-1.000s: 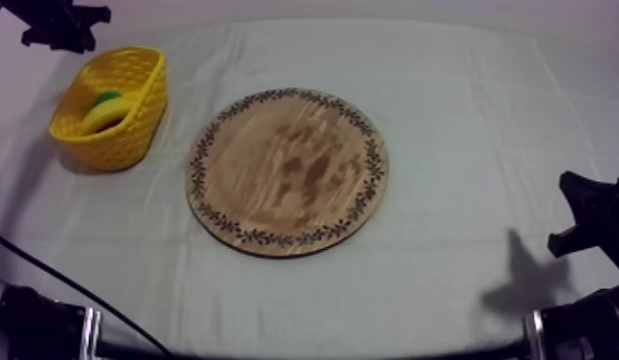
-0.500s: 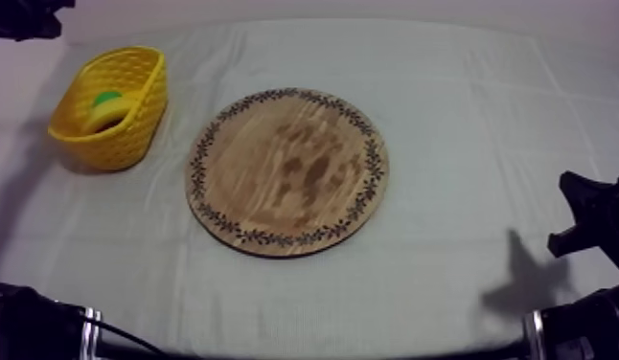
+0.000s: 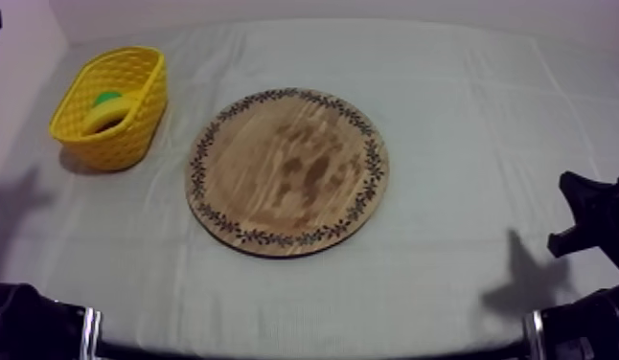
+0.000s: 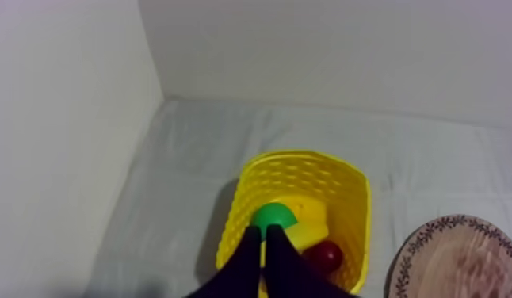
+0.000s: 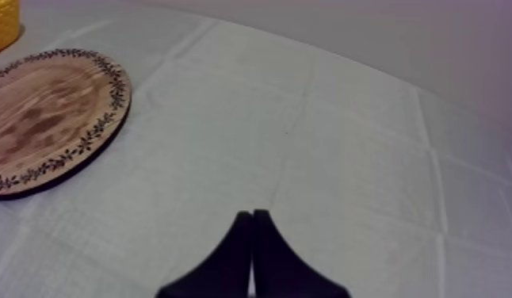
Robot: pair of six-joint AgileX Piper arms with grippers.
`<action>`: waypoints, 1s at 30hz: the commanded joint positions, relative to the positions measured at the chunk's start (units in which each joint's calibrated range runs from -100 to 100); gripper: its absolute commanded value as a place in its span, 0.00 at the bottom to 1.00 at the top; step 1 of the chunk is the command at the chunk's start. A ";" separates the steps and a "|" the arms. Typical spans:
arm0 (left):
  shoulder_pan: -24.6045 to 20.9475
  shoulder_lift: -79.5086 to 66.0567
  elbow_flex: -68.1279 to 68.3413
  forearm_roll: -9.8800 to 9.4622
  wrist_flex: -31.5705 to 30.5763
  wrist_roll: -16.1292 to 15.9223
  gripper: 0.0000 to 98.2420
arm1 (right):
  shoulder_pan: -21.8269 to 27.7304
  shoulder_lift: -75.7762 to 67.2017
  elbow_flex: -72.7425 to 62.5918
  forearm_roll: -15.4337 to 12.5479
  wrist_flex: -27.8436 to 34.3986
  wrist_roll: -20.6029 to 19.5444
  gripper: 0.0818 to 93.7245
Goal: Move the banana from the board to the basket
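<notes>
The banana [image 3: 106,115] lies inside the yellow basket [image 3: 131,134] at the table's far left, beside a round green fruit [image 3: 107,97]. In the left wrist view my left gripper [image 4: 264,234] hangs shut and empty above the near rim of the basket [image 4: 350,198], over the green fruit [image 4: 273,215], the banana [image 4: 308,224] and a small red fruit [image 4: 324,255]. The round wooden board [image 3: 287,172] in the middle carries nothing. My right gripper [image 5: 251,217] is shut on nothing, low at the right side [image 3: 584,215], over bare cloth.
The board's patterned rim [image 4: 457,254] lies just right of the basket. From the right wrist, the board [image 5: 45,119] and a corner of the basket [image 5: 1,20] are far off. A wall stands left of the basket. Arm bases sit along the front edge.
My left arm has risen and moved out toward the left edge of the top view, and its shadow now falls on the cloth left of the basket. The right arm has stayed still.
</notes>
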 commanded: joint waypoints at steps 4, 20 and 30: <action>-0.32 -14.63 14.51 -0.33 -4.79 0.38 0.00 | 0.00 0.00 -0.03 0.00 -0.03 -0.02 0.00; 0.81 -41.20 47.14 -0.54 -17.93 2.19 0.00 | 0.00 0.00 -0.03 0.00 -0.03 -0.01 0.00; 1.44 -49.53 57.36 -0.56 -22.33 2.74 0.00 | 0.00 0.00 -0.03 0.00 -0.03 -0.02 0.00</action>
